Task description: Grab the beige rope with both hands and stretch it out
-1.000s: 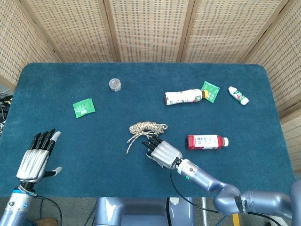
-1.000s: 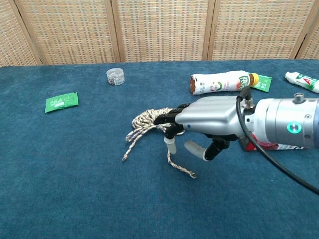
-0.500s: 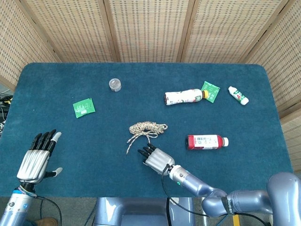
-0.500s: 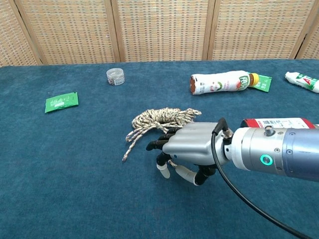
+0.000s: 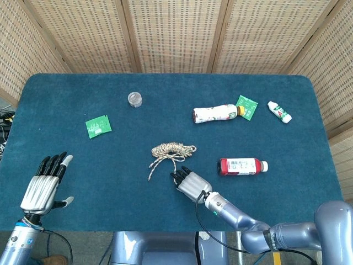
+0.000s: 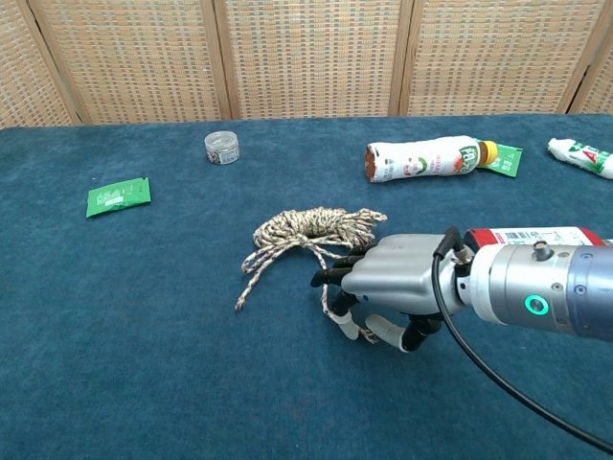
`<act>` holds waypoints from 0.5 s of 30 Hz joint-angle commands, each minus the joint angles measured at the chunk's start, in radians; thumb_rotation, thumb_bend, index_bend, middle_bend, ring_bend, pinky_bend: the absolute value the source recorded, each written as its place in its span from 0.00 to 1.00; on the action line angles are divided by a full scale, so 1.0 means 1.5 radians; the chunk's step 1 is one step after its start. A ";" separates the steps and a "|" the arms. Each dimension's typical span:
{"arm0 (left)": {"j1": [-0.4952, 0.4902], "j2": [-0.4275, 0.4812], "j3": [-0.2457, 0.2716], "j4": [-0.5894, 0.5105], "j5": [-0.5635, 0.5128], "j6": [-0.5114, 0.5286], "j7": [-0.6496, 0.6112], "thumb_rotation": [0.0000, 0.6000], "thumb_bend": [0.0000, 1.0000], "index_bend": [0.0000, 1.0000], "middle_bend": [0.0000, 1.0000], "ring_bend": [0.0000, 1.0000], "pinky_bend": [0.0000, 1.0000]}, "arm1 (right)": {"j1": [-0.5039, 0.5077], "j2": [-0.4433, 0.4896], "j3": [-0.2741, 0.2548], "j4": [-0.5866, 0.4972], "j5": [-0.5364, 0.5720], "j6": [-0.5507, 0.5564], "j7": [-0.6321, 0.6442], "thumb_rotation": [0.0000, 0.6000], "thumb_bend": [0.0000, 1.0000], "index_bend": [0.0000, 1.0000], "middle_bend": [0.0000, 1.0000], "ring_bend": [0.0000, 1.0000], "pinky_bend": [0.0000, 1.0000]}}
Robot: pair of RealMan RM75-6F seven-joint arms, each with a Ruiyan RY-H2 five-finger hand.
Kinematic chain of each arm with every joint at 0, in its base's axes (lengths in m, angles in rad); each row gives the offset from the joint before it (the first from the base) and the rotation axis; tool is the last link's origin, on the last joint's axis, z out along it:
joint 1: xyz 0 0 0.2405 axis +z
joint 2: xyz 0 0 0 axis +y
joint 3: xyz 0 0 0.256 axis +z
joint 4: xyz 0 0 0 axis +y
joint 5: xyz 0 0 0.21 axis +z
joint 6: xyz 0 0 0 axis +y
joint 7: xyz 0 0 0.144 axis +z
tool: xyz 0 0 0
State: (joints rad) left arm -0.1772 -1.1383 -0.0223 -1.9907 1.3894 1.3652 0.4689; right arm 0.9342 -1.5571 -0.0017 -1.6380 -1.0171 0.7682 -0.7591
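While the beige rope (image 5: 172,150) lies loosely bundled near the middle of the blue tabletop (image 5: 110,176), with a couple of loose strands trailing toward the near edge, the right hand (image 6: 388,292) hangs low just beside its near side, palm down. From where I stand, its fingers (image 6: 330,278) curl downward and point at the bundle, and the end of a loose strand lies between thumb and finger; whether they grip it I cannot tell. The left hand (image 5: 45,185) waits well apart at the near left corner, fingers straight and close together with the thumb out to the side, holding nothing. To do this step well, I would say the right hand ought to stay where its fingers straddle a loose strand rather than the thick coil, then close firmly, thumb against finger, so the rope does not slip when pulled. The left hand will need to travel a long way in to take the other end. A tangle in the coil could resist stretching, so picking the two free ends looks wiser than grabbing the middle. The red bottle (image 5: 241,166) lies near the right arm, and a careless sweep of the wrist might roll it.
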 commanded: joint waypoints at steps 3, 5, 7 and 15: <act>0.000 -0.002 0.003 -0.001 0.002 0.002 0.005 1.00 0.00 0.00 0.00 0.00 0.00 | 0.003 0.010 -0.020 0.024 0.013 0.006 -0.021 1.00 0.71 0.38 0.00 0.00 0.00; 0.000 -0.003 0.003 -0.001 0.003 0.004 0.007 1.00 0.00 0.00 0.00 0.00 0.00 | 0.003 0.012 -0.021 0.027 0.016 0.019 -0.028 1.00 0.71 0.38 0.00 0.00 0.00; 0.000 -0.005 0.005 -0.001 0.003 0.004 0.010 1.00 0.00 0.00 0.00 0.00 0.00 | 0.000 0.017 -0.016 0.029 0.018 0.035 -0.028 1.00 0.71 0.38 0.00 0.00 0.00; -0.001 -0.006 0.005 -0.001 0.001 0.005 0.011 1.00 0.00 0.00 0.00 0.00 0.00 | -0.011 0.029 0.009 0.028 0.028 0.089 -0.017 1.00 0.67 0.35 0.00 0.00 0.00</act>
State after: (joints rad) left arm -0.1788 -1.1469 -0.0144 -1.9923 1.3906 1.3733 0.4853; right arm 0.9224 -1.5154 0.0047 -1.5942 -0.9815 0.8941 -0.7933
